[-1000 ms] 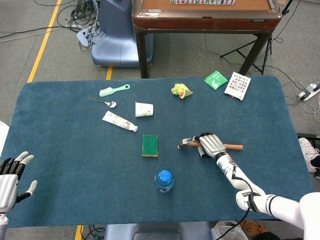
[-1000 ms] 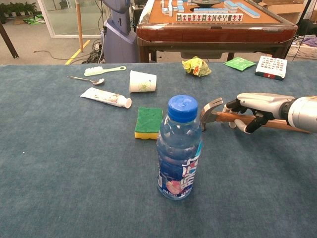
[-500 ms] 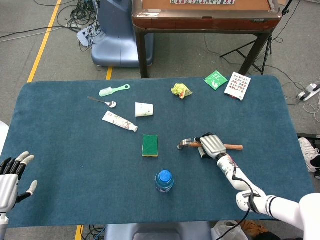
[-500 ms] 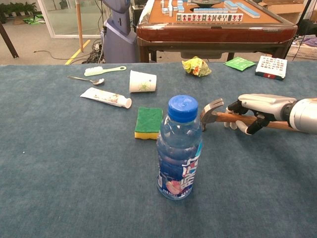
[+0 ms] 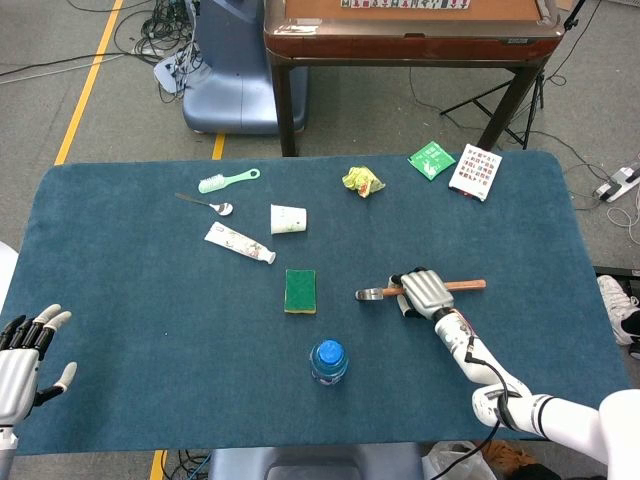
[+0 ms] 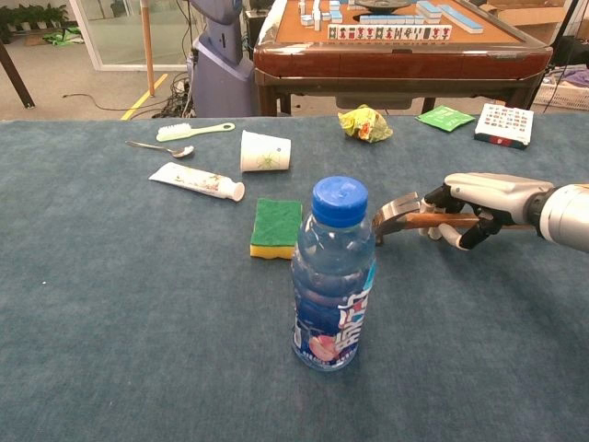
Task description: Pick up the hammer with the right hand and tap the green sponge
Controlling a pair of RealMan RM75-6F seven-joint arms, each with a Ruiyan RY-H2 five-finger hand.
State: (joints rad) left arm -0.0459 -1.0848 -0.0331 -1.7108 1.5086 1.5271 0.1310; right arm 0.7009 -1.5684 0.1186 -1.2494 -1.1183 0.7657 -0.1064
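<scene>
Your bottle [image 6: 332, 276] hides part of the hammer [image 5: 372, 293] head in the chest view. Your right hand [image 5: 424, 290] is wrapped around its handle, right of the sponge [image 5: 300, 290]. Your left hand [image 5: 28, 351] sits at the table [image 5: 130, 330] edge, fingers spread, holding nothing. The cup [image 5: 288, 219] lies on its side.

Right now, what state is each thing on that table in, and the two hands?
Hammer: gripped, still on the cloth.
Right hand: closed around the handle.
Left hand: open, holding nothing.
Sponge: flat, untouched.
Bottle: upright, capped.
Cup: on its side.
Toothpaste: lying, capped.
</scene>
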